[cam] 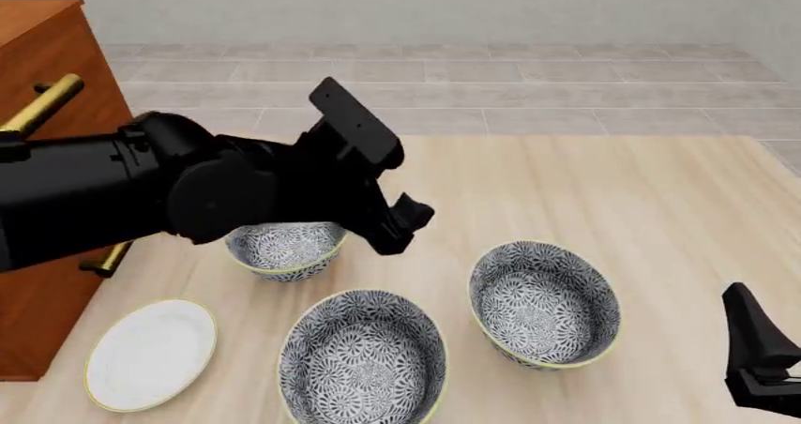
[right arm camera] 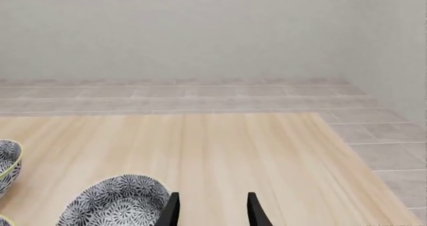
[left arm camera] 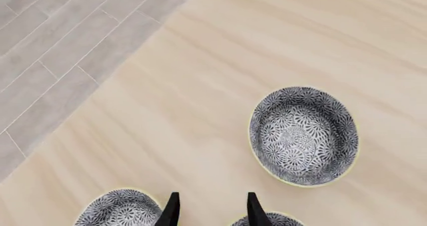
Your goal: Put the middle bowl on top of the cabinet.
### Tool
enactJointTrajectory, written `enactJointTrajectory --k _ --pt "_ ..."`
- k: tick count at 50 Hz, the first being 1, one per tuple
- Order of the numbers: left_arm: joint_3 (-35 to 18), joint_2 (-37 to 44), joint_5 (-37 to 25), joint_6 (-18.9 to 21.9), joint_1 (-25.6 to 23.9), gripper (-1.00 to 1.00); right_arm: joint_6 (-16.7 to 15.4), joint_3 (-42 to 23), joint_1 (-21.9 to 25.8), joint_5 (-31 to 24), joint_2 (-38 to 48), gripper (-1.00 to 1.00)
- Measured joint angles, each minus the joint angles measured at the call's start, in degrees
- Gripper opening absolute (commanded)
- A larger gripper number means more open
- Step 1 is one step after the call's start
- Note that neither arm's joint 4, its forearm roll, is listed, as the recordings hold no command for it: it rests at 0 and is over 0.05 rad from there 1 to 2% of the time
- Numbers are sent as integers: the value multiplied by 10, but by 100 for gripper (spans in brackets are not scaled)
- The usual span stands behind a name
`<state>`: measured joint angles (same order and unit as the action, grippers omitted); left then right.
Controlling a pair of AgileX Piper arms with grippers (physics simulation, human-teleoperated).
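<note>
The middle bowl [cam: 545, 302] stands upright on the table, right of the other two patterned bowls; it also shows in the left wrist view [left arm camera: 303, 136] and the right wrist view [right arm camera: 117, 202]. The reddish-brown cabinet [cam: 51, 44] with brass handles stands at the far left. My left gripper [cam: 407, 219] [left arm camera: 212, 213] hangs open and empty above the table, left of the middle bowl and apart from it. My right gripper [cam: 755, 344] [right arm camera: 212, 211] is open and empty near the table's front right corner.
The small bowl [cam: 285, 248] sits partly behind my left arm, and the largest bowl [cam: 363, 360] sits nearest the front. A white plate [cam: 150, 354] lies beside the cabinet's base. The far table edge [left arm camera: 143, 43] meets grey floor tiles.
</note>
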<state>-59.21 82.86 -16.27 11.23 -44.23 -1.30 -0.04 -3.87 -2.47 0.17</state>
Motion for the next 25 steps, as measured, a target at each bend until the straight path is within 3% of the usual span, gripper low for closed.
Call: enactJointTrajectory --k 25 --pt "-96 111 -36 -43 -38 100 3 0 -4 -6 0 100"
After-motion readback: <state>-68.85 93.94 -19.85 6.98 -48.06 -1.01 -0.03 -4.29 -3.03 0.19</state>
